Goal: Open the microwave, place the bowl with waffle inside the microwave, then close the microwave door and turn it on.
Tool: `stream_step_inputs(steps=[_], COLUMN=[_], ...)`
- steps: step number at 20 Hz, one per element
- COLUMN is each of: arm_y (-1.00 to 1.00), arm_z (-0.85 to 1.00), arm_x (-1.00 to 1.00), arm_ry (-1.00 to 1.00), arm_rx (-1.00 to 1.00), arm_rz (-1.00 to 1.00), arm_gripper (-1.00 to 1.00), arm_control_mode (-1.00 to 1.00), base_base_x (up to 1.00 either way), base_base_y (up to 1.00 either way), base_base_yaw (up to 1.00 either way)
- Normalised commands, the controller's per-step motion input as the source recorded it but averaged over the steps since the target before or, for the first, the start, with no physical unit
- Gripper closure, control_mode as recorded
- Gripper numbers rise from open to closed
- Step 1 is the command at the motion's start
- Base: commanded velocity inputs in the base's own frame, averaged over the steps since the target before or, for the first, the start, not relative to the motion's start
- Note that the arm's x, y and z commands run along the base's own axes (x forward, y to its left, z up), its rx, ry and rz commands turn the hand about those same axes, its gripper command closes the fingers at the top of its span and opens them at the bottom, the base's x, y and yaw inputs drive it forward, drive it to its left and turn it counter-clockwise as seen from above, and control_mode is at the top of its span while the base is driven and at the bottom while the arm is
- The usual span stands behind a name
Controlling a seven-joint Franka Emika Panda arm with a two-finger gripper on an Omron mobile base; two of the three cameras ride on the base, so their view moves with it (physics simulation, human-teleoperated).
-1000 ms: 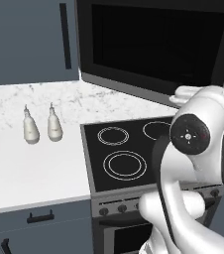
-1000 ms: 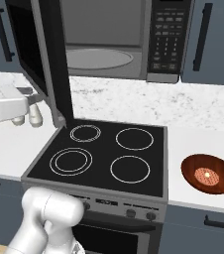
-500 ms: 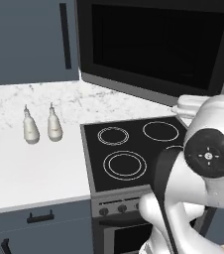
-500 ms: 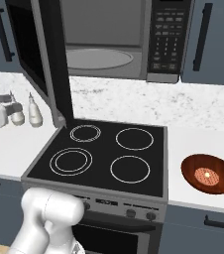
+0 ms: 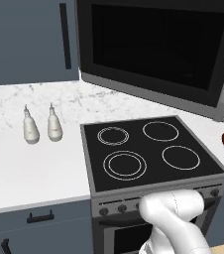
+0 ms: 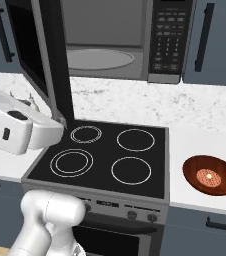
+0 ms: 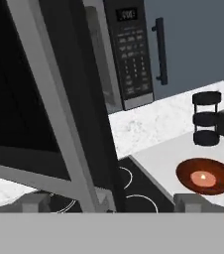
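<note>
The microwave (image 6: 135, 40) hangs above the stove with its pale cavity exposed. The microwave door (image 6: 42, 55) is swung wide out to the left; in the left base view it is a broad black panel (image 5: 158, 49). My gripper (image 6: 60, 122) is open at the door's lower free corner. In the hand view the gripper (image 7: 114, 201) has the door's grey edge (image 7: 59, 124) rising between its spread fingertips. The reddish-brown bowl (image 6: 211, 175) holding the waffle rests on the counter right of the stove, far from the gripper, and shows in the hand view as the bowl (image 7: 205, 177).
A black four-ring stovetop (image 6: 105, 157) lies under the microwave. Two white bottles (image 5: 40, 126) stand on the left counter. A black stacked holder (image 7: 206, 119) stands behind the bowl. Blue-grey cabinets (image 6: 212, 40) flank the microwave.
The arm's elbow swung right, out of the left base view. The hand came in from the left toward the door's lower corner. The door and bowl have not moved.
</note>
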Motion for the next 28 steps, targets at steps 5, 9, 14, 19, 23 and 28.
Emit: stream_step_inputs(steps=[5, 9, 14, 19, 23, 28], arm_y=[0.0, -0.1, -0.56, -0.79, -0.58, -0.23], arm_z=[-0.38, -0.37, -0.1, -0.05, -0.14, -0.06], arm_x=[0.0, 0.64, 0.65, 0.37, 0.89, 1.0], arm_ry=[0.13, 0.09, -0.05, -0.15, 0.02, 0.11], arm_rx=[0.22, 0.05, 0.2, 0.27, 0.26, 0.18], arm_rz=[0.85, 0.8, 0.62, 0.34, 0.21, 0.06], arm_gripper=[-1.0, -1.0, -1.0, -1.0, -1.0, -1.0], arm_control_mode=[-1.0, -1.0, -1.0, -1.0, -1.0, -1.0], base_base_x=[0.0, 0.0, 0.0, 0.0, 0.0, 0.0], base_base_y=[0.0, 0.0, 0.0, 0.0, 0.0, 0.0], base_base_yaw=[0.0, 0.0, 0.0, 0.0, 0.0, 0.0])
